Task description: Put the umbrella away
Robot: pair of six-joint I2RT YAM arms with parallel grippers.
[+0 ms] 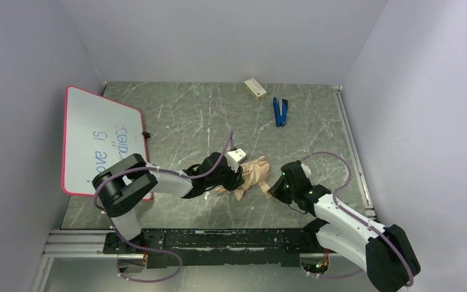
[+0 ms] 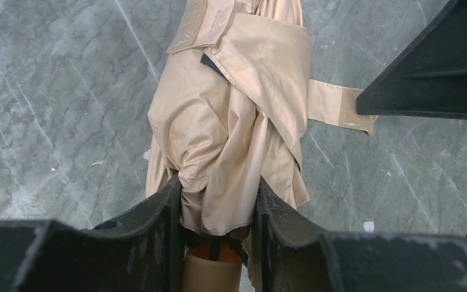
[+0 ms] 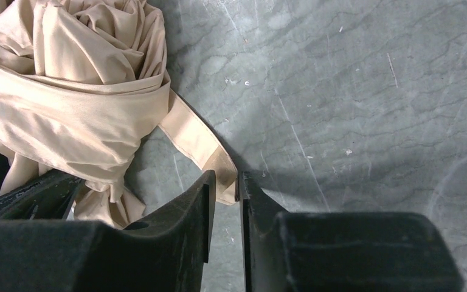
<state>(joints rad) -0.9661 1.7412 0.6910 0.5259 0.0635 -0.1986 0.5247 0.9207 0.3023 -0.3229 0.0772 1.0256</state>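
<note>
Grey-green marbled table (image 1: 188, 115) fills the floor of a pale-walled booth. On it the umbrella (image 1: 252, 175) lies as a bunched tan bundle, slightly toward 6 o'clock from the table's centre and between the 2 grippers.

The left gripper (image 2: 217, 201) comes in from the bundle's 9 o'clock and is clamped on the gathered fabric. Both fingers press into the cloth, and the handle (image 2: 210, 274) shows just behind them.

The strap (image 3: 197, 143) trails out of the bundle along the table toward 4 o'clock. The right gripper (image 3: 225, 188) is closing on its tip, with its jaws nearly together and the strap's end not yet gripped.

A whiteboard (image 1: 100, 137) with a pink rim leans at the table's 9 o'clock edge. A small box (image 1: 255, 88) and a blue tool (image 1: 280, 112) lie well apart from the umbrella, near the 12 o'clock edge.
</note>
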